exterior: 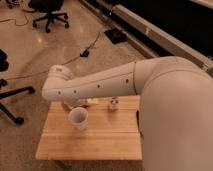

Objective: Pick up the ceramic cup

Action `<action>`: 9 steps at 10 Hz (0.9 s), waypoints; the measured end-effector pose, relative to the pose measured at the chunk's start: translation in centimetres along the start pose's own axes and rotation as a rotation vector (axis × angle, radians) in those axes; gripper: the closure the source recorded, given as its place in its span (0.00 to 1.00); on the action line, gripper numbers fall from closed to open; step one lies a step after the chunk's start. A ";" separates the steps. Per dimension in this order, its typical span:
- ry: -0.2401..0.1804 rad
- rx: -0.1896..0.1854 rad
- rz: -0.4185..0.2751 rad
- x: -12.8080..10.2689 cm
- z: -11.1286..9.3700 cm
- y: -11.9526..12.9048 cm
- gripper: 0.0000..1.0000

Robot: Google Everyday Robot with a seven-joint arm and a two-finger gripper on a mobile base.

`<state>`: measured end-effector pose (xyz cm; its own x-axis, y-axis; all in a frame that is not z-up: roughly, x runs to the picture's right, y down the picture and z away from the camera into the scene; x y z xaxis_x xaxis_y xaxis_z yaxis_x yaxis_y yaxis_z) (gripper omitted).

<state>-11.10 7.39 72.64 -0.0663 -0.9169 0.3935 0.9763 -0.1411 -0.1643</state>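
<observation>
Camera view looks down past the robot's bulky white upper arm (175,120), which fills the near right side and hides the right end of the wooden table (90,147). The table's light planks are bare along the front.

Toward the back left of the tabletop stands the ceramic cup (78,119), upright, mouth up, its white wall tapering to the base. Its inside shows only a pale surface. It stands free, with open wood on its front, left and right.

Just behind and slightly left of the cup, the gripper (72,104) hangs at the table's rear edge below the rounded wrist joint (57,80). It is close to the cup, but contact cannot be made out. The forearm covers most of the gripper, so I cannot tell whether it is released or clenched. The forearm (105,85) runs from the right across the back of the table, above it.

Right of the cup, near the back edge, a small pale bottle (113,104) stands upright, partly under the forearm and apart from the cup. A sliver of orange-tan (92,101) shows between the gripper and bottle; what it is cannot be told.

Beyond the table lies speckled floor (30,50), with black chair legs (12,105) at the left, a cable (87,50), a black box (117,35), an office chair (47,12) farther back, and a long pale rail (160,32) along the dark far side.
</observation>
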 end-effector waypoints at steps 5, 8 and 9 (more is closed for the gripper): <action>-0.040 0.001 -0.008 0.0 0.7 -1.0 0.20; -0.056 0.002 -0.013 0.0 0.9 -1.6 0.20; -0.062 0.002 -0.015 0.0 1.0 -1.8 0.20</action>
<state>-12.60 7.99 73.84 -0.0678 -0.8898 0.4513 0.9757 -0.1536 -0.1562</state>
